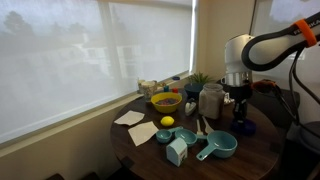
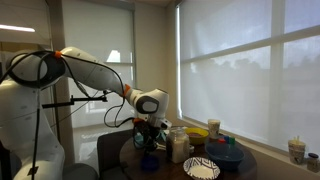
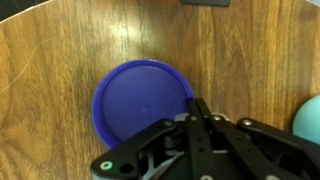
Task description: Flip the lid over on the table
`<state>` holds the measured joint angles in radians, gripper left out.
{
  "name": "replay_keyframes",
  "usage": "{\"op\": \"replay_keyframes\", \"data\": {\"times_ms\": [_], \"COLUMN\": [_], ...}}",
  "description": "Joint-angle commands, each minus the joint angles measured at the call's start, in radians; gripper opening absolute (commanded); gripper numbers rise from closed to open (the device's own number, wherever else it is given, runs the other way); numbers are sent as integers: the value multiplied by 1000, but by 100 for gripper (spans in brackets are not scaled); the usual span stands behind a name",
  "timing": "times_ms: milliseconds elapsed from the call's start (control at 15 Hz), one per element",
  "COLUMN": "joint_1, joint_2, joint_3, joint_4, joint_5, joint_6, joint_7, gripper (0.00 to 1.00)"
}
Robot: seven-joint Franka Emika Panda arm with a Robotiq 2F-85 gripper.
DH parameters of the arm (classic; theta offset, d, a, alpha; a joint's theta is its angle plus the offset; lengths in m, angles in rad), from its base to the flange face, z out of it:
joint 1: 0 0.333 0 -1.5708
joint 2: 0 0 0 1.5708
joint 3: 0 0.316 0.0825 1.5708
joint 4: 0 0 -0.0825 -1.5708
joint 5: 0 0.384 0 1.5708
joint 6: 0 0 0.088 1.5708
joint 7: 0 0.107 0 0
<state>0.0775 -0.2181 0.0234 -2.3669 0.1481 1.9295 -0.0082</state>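
Observation:
The dark blue round lid (image 3: 142,102) lies flat on the brown wooden table (image 3: 60,60) in the wrist view. It also shows in an exterior view (image 1: 243,126) near the table's edge. My gripper (image 3: 198,108) grips the lid's right rim. Its two fingers are closed with the thin rim between them. In both exterior views the gripper (image 1: 240,102) (image 2: 150,137) points down over the table (image 1: 250,150). The lid is hard to make out in the exterior view with the white arm in front.
A yellow bowl (image 1: 166,101), a lemon (image 1: 167,122), teal handled cups (image 1: 222,146), a pale blue block (image 1: 177,151), a glass jar (image 1: 211,100) and paper napkins (image 1: 142,133) share the table. A striped plate (image 2: 201,168) lies near the edge.

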Motion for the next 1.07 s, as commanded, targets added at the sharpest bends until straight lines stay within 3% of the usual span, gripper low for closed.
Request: {"op": "replay_keyframes", "data": {"times_ms": [0, 533, 1000], "joint_1": [-17, -68, -122], "joint_2": [-36, -173, -204], "joint_3": [-42, -207, -352], "joint_4": [12, -40, -143], "joint_5": [121, 389, 594], "joint_6": [-56, -148, -198], "joint_7": [-79, -398, -751], "gripper": [1, 1, 1]}}
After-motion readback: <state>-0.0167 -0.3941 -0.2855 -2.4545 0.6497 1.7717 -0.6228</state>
